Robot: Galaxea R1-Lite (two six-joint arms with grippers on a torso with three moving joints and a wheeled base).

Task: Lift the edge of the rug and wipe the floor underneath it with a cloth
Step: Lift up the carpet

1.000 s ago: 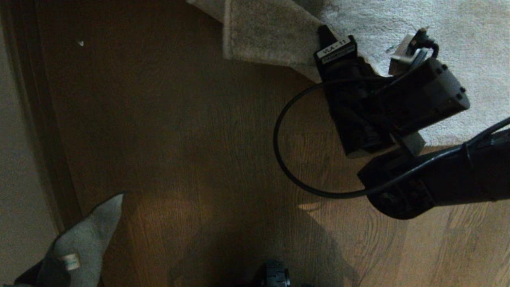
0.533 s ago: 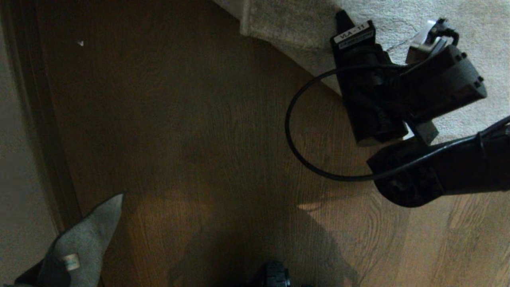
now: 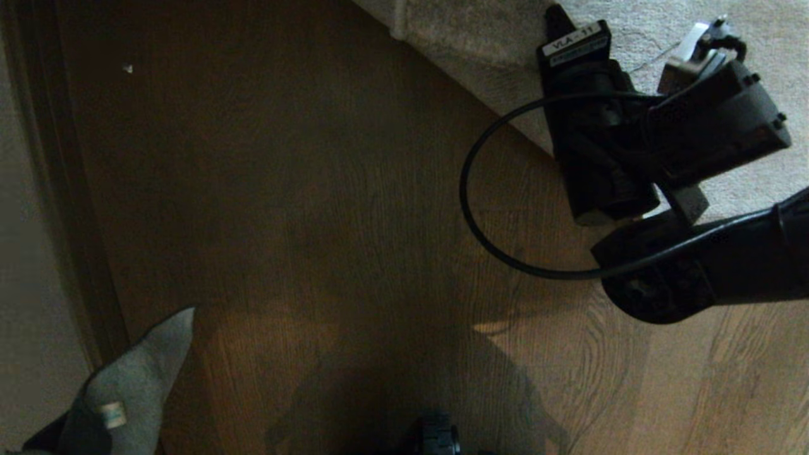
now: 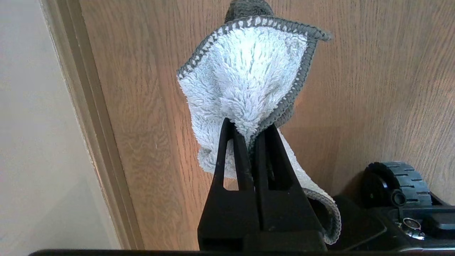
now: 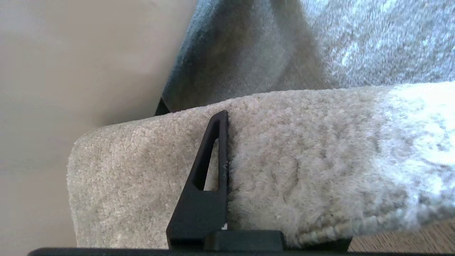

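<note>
The pale plush rug edge (image 3: 480, 69) is folded up at the top right of the head view, above the brown wood floor (image 3: 303, 189). My right gripper (image 3: 559, 25) is shut on that fold. In the right wrist view one black finger (image 5: 213, 160) lies on the pile and the rug edge (image 5: 302, 149) wraps over and hides the other. At the lower left, the pale grey cloth (image 3: 126, 385) with its small tag hangs over the floor. My left gripper (image 4: 249, 129) is shut on the cloth (image 4: 245, 74), which bunches out past the fingertips.
A wall and a wooden skirting strip (image 3: 38, 221) run down the left side, close to the cloth. The right arm's black cable (image 3: 468, 208) loops out over the floor. A wheel of my base (image 4: 394, 181) sits by the left gripper. A small white speck (image 3: 128, 68) lies on the planks.
My right gripper has carried the rug edge up and to the right in the head view, uncovering more floor. The left gripper and the cloth have not moved.
</note>
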